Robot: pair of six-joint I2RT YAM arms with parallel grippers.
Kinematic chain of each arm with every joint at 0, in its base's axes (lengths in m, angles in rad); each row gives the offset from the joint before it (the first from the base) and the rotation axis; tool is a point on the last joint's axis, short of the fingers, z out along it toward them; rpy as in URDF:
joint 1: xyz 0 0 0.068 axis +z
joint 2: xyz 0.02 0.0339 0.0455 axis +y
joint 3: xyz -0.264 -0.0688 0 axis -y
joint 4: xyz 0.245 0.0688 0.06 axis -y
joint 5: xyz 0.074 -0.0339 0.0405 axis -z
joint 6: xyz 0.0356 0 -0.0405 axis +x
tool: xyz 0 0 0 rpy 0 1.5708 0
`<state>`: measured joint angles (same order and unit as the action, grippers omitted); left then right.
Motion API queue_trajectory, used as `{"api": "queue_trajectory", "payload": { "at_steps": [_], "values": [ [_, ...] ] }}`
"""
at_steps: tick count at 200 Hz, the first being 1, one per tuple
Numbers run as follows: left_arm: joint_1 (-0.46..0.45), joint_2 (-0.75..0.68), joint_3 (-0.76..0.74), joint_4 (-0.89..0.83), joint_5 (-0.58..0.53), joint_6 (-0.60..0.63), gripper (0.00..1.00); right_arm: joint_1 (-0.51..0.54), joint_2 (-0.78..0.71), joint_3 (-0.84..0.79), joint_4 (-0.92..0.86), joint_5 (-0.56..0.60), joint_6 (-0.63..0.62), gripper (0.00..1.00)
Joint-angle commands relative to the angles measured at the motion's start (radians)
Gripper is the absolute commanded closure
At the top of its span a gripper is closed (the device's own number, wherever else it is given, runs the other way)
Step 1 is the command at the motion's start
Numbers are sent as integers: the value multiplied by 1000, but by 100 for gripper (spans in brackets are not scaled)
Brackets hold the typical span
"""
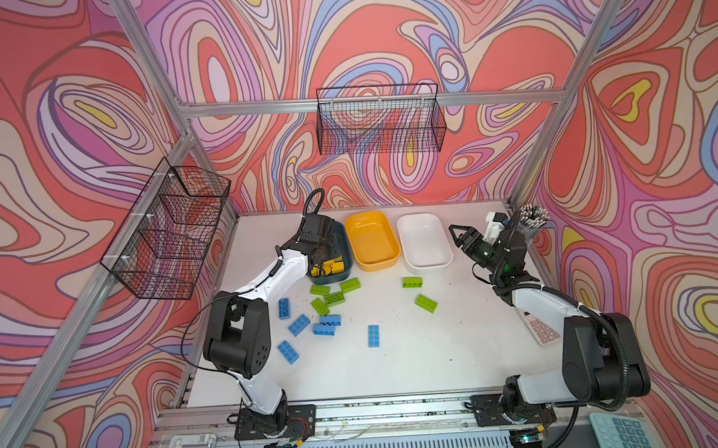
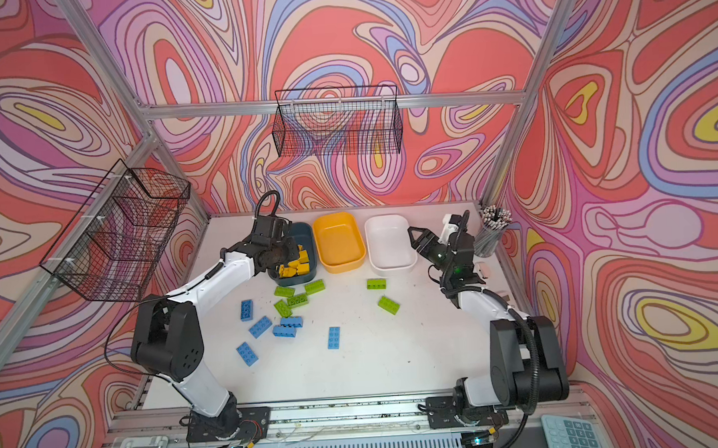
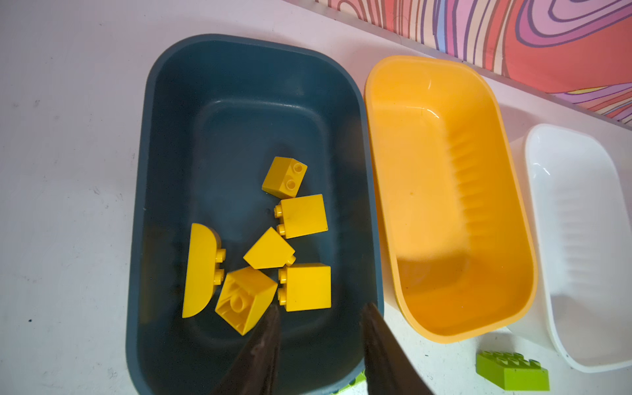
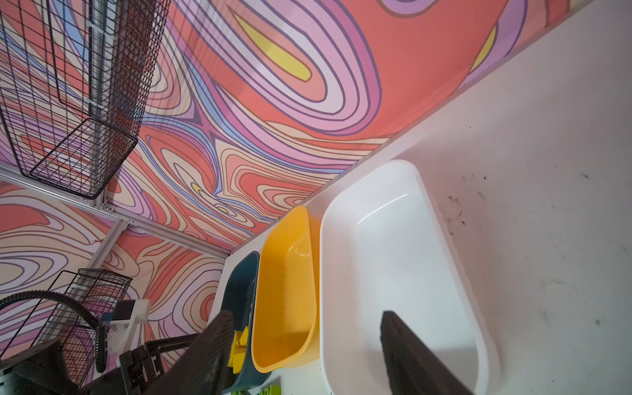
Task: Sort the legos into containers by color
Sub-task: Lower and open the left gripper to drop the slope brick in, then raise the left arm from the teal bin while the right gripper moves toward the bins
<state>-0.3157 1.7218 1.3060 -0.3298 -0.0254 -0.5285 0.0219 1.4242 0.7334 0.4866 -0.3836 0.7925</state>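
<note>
Six yellow bricks (image 3: 270, 249) in teal tub (image 3: 239, 136) beneath empty, narrowly parted left jaws; right jaws wide. Best lifted straight up, then toward green bricks (image 1: 334, 297) at 6 o'clock.

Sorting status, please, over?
Left tool open over teal tub. Right tool open by white tub. Yellow legos in teal tub; green legos, blue legos on table. Nothing blocking.

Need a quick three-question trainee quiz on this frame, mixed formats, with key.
1. How many yellow legos lie in the dark teal tub? A four, B six, C nine.
2. True or false: the yellow-orange tub and the white tub hold no legos.
3. Which gripper hangs over the dark teal tub?
Key: 1 B. 2 true. 3 the left gripper, jaws apart, empty.
</note>
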Motion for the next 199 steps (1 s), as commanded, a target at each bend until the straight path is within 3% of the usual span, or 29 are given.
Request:
{"api": "queue_trajectory", "payload": {
  "at_steps": [1, 66, 130, 174, 199],
  "values": [
    [0, -53, 15, -22, -4, -11, 51, 14, 21, 0, 22, -18, -18, 28],
    [-1, -326, -30, -55, -32, 44, 29, 101, -5, 72, -149, 2, -124, 28],
    [-1, -665, -132, -123, -41, 98, 25, 241, 6, 89, -389, 77, -318, 28],
    [-2, -930, -347, -84, -17, 89, 25, 246, 21, -19, -419, 74, -361, 29],
    [-2, -1053, -465, -113, -65, 96, 23, 245, 12, -57, -433, 74, -377, 29]
  ]
}}
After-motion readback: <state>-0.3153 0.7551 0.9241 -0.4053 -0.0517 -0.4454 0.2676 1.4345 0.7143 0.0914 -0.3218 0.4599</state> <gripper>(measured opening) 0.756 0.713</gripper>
